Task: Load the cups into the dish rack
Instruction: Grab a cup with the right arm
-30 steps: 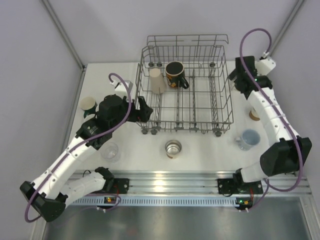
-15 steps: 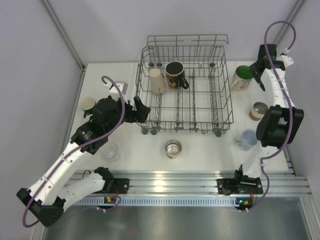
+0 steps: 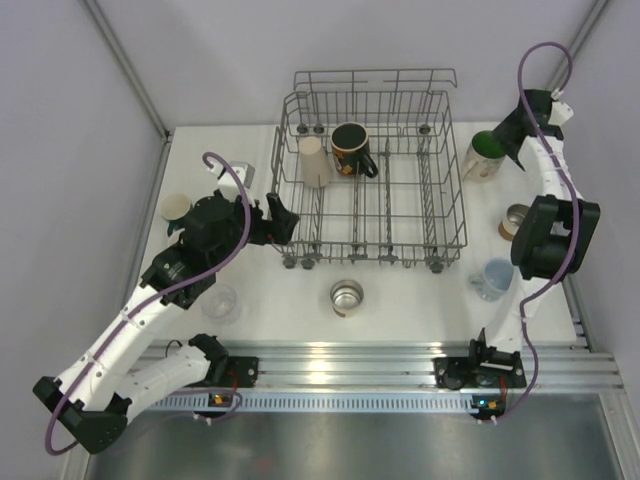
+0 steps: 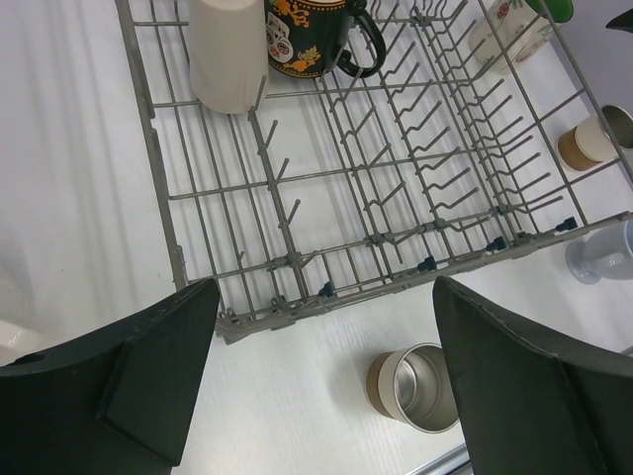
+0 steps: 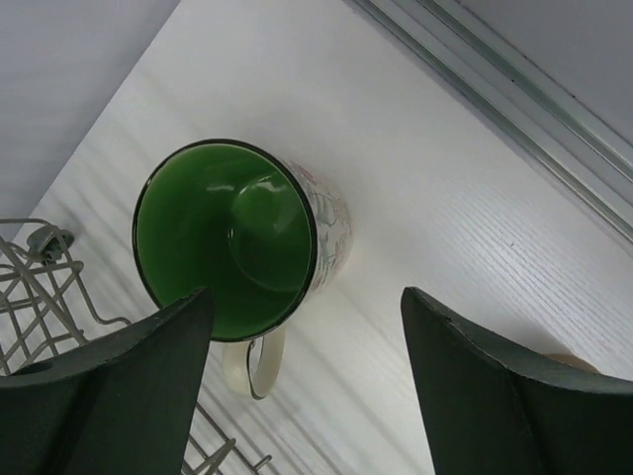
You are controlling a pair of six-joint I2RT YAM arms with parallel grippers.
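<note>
The grey wire dish rack (image 3: 370, 93) stands at the middle back. It holds a cream cup (image 3: 315, 160) and a black mug with a tan pattern outside. My left gripper (image 3: 285, 222) is open and empty at the rack's near left corner. Its wrist view shows the rack (image 4: 376, 240), the cream cup (image 4: 227, 49), the black mug (image 4: 312, 35) and a steel cup (image 4: 415, 386) on the table below. My right gripper (image 3: 510, 140) is open just above a cream mug with green inside (image 3: 483, 155), right of the rack. In the right wrist view this mug (image 5: 237, 237) lies between the fingers (image 5: 307, 297).
On the table are a steel cup (image 3: 347, 296) in front of the rack, a clear cup (image 3: 220, 303), a cream cup (image 3: 177, 208) at the left, a brown-banded cup (image 3: 515, 222) and a pale mug (image 3: 496, 278) at the right. The table's edge rail runs to the right of the green mug.
My right arm has swung out to the back right, uncovering the green mug, and its gripper now hovers over it. My left arm shifted slightly and stays by the rack.
</note>
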